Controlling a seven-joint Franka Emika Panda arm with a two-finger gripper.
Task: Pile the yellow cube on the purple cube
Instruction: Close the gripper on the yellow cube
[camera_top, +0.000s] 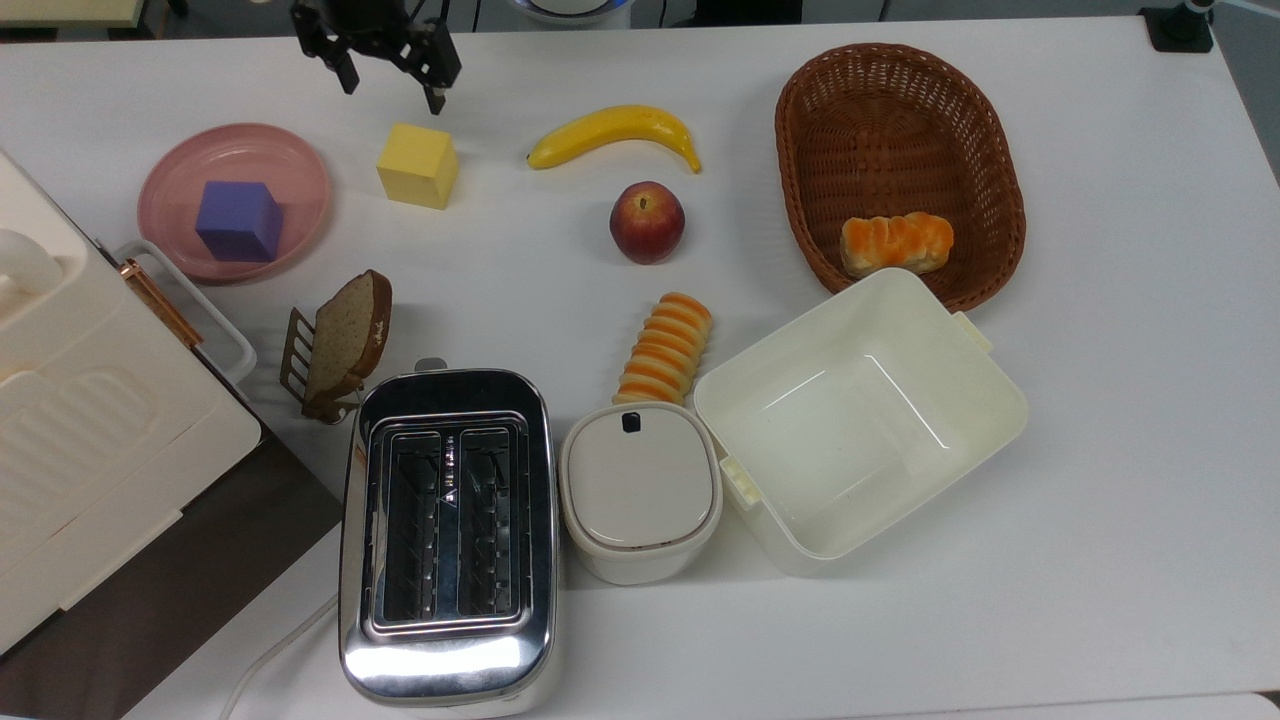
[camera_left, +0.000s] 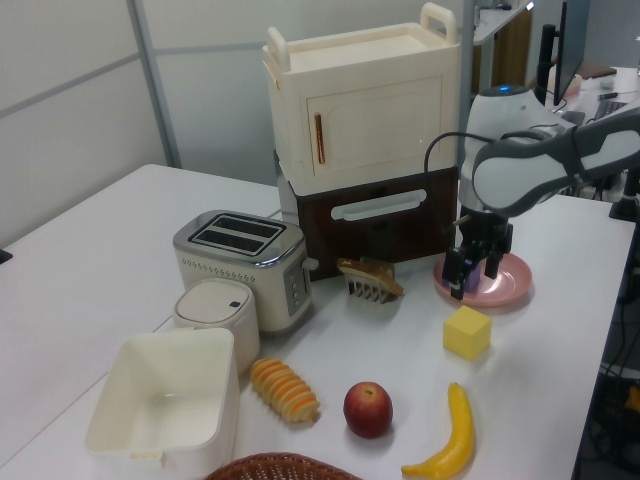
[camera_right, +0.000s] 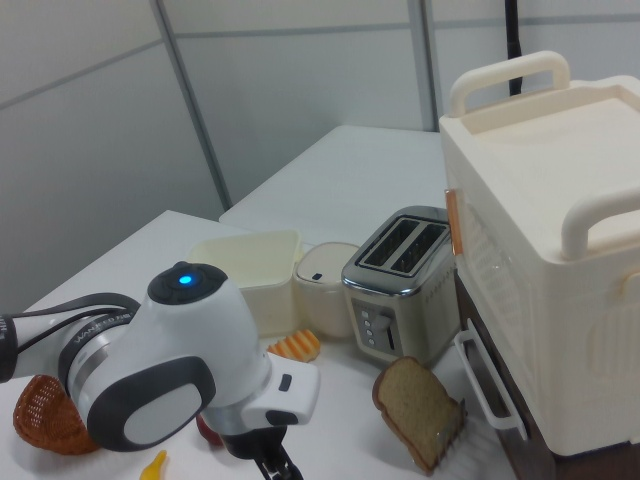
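Note:
The yellow cube (camera_top: 417, 165) (camera_left: 467, 332) rests on the white table, to the right of a pink plate (camera_top: 295, 170) (camera_left: 512, 287) in the top view. On that plate sits the purple cube (camera_top: 238, 220). My gripper (camera_top: 392, 88) (camera_left: 472, 275) is open and holds nothing. It hovers just beyond the yellow cube's far edge in the top view. In the left view it stands in front of the plate and covers most of the purple cube. Part of the arm's white wrist (camera_right: 190, 385) fills the lower left of the right view.
A banana (camera_top: 612, 132) and an apple (camera_top: 647, 221) lie right of the yellow cube in the top view. Farther right stands a wicker basket (camera_top: 800, 110) holding a bun. A bread slice in a rack (camera_top: 345, 340), toaster (camera_top: 450, 520), lidded pot (camera_top: 640, 490), open box (camera_top: 985, 400) and cream cabinet (camera_top: 90, 430) crowd the near side.

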